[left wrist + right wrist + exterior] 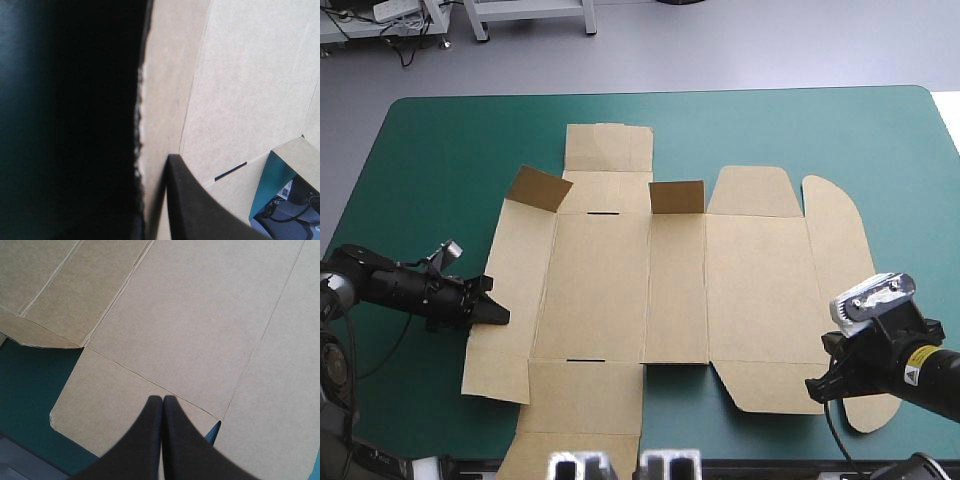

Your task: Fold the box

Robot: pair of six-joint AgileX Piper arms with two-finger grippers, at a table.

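Left gripper (501,314) is closing on the left edge of the mostly flat brown box (675,290). We see right gripper (163,400) closed, empty, tips over the box's near-right corner.

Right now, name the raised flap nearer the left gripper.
The far-left flap, tilted up at the box's far left corner. The other raised flap stands mid-sheet, farther from the left gripper.

Grey floor (770,40) (white frame legs (478,22) on it) lies beyond the table (440,140).
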